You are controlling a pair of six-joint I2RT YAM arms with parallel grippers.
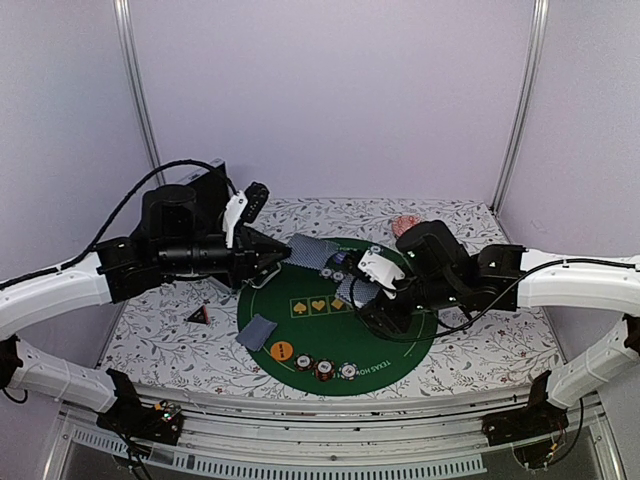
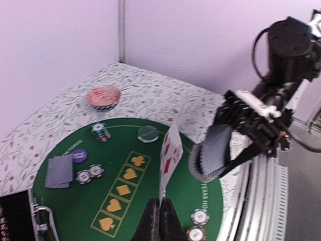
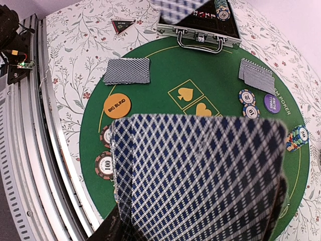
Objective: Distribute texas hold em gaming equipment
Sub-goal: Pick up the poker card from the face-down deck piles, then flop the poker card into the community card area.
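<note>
**Hold'em set: one card and the deck in my grip, the rest on the mat**

- Single card (image 2: 170, 154): red diamonds on its face, upright over the green round mat (image 2: 120, 145). My left gripper (image 2: 160, 218) is clenched on its lower edge.
- Deck of cards (image 3: 200, 170): blue-checked backs, grasped by my right gripper (image 1: 371, 302) above the mat's right half. In the right wrist view it fills the lower frame and hides my fingers and the felt beneath.
- On the mat:
  - two face-down card piles (image 3: 127, 71) (image 3: 257, 76)
  - orange BIG BLIND disc (image 3: 117, 105)
  - purple disc (image 3: 272, 103)
  - pale green disc (image 2: 148, 133)
  - striped chips (image 3: 106, 164), flat near the rim
  - chip stack (image 3: 296, 138)
- Off the mat, on the floral cloth (image 3: 65, 75):
  - dark triangular marker (image 3: 123, 24)
  - black case (image 3: 198, 25), cut off by the frame edge
  - pink dish (image 2: 104, 96)
</note>
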